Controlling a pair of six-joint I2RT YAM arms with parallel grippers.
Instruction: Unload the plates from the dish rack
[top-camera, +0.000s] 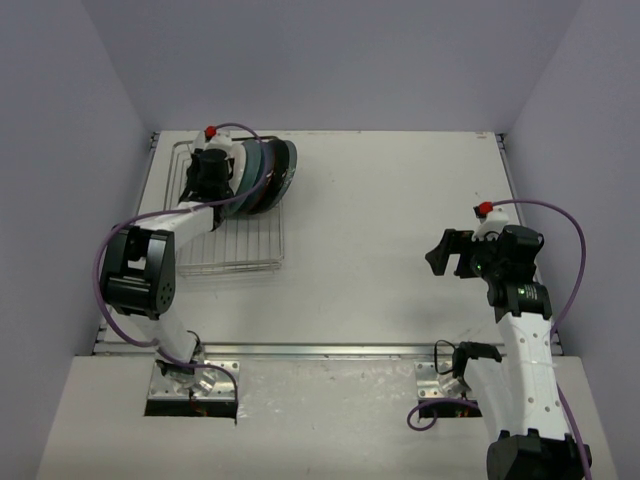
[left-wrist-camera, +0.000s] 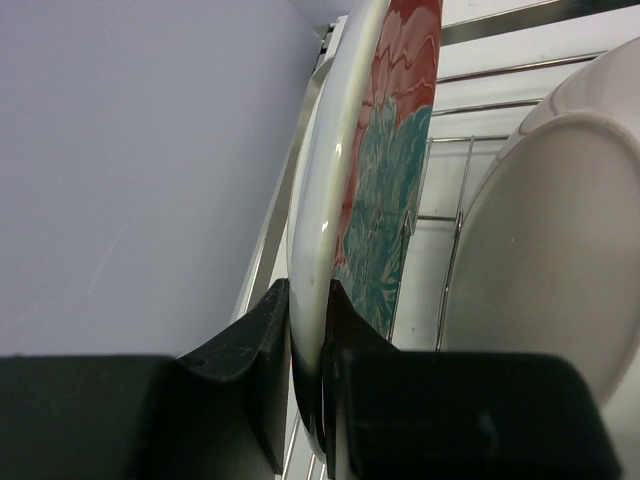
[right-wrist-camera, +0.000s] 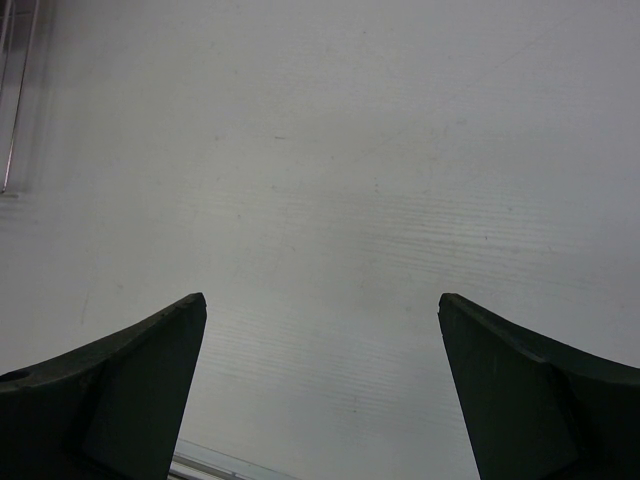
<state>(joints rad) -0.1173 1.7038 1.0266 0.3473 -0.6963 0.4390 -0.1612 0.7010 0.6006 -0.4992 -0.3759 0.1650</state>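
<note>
The dish rack (top-camera: 232, 245) lies at the far left of the table. Several plates (top-camera: 266, 176) stand on edge at its far end. My left gripper (top-camera: 210, 172) is over the leftmost one. In the left wrist view the gripper (left-wrist-camera: 308, 322) is shut on the rim of the red-and-teal floral plate (left-wrist-camera: 388, 180), one finger on each face. Beside it stands a white plate (left-wrist-camera: 550, 260), seen from its back, with rack wires (left-wrist-camera: 462, 250) between them. My right gripper (top-camera: 450, 254) is open and empty over bare table at the right, also shown in the right wrist view (right-wrist-camera: 322, 302).
The left wall (left-wrist-camera: 130, 170) stands close behind the floral plate. The rack's near half holds no plates. A corner of the rack shows in the right wrist view (right-wrist-camera: 10, 100). White table surface (top-camera: 390, 230) lies between rack and right arm.
</note>
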